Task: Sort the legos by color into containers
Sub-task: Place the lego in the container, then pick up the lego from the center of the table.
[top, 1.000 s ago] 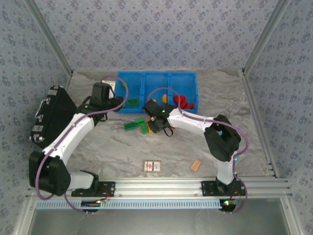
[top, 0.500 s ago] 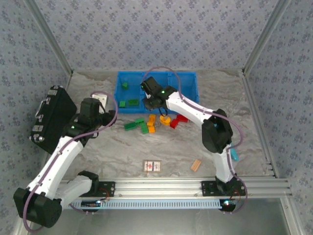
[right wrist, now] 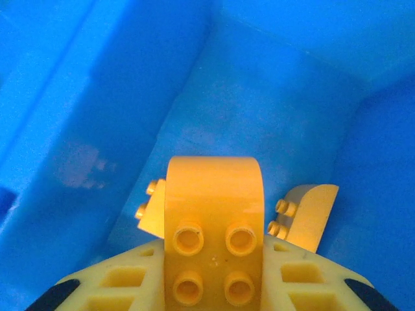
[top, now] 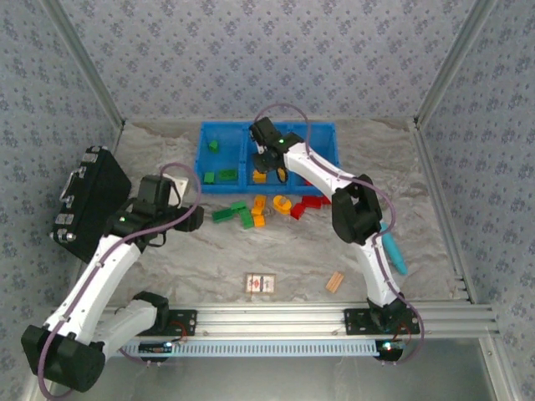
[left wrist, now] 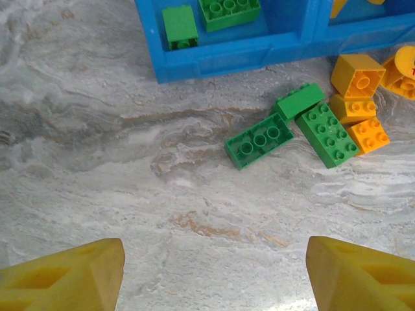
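- A grey-white marbled tabletop is being enclosed by walls papered in a blue-grey floral print and by aluminium rails.
- A long bright blue plastic tray of three joined bins is sitting at the far side, with green plastic bricks lying in its left bin.
- An orange-yellow arched plastic brick is being clenched by the right gripper well above the middle bin's floor.
- The left gripper is being held spread wide, empty, over bare tabletop.
- Loose green bricks, orange-yellow bricks and red bricks are lying just in front of the tray.
- A black case is leaning by the left wall.
- A red-and-white printed card and a tan wooden block are lying near the front rail.
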Available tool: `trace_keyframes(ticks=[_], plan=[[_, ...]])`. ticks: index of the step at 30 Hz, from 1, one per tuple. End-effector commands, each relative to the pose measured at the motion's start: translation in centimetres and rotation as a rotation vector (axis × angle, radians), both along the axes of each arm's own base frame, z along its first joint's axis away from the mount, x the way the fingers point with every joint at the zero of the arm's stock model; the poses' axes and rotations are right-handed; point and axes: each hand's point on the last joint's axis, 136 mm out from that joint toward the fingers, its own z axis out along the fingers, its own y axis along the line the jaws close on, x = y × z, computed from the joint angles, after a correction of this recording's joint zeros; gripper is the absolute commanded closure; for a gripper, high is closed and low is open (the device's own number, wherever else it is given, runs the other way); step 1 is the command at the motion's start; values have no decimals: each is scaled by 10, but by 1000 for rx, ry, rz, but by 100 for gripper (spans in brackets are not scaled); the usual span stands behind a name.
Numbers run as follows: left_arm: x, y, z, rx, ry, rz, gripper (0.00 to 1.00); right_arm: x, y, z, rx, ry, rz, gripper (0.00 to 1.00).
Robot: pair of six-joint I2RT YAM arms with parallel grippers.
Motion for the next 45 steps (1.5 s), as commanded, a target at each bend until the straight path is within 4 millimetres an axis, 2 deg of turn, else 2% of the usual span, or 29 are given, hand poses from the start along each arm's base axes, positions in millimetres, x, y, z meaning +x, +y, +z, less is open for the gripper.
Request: trace_keyframes(ticks=[1,7,12,18,24,32,36,39,45], plan=[[-8,-7,-18,-20,95,-6,26,9,-2,-8,-13,21,8,70],[-7,-20,-39,-19,146,-43,24,30,-10,-11,-9,18,1,69],[-5,-30,-58,-7,194,-55,23,40,-15,-12,24,19,-6,64],[13,-43,-69,71,178,-108,20,39,-4,-13,63,29,31,56],[36,-49,-70,201,147,-234,20,35,-3,-5,62,24,63,52],[47,-55,-73,381,157,-424,22,28,1,11,96,-6,113,49],[38,-67,-80,461,155,-638,20,22,1,27,48,-75,160,49],[48,-79,-78,405,93,-654,20,20,-4,52,27,-173,169,49],[61,-87,-96,459,87,-732,19,8,-17,98,45,-274,198,48]])
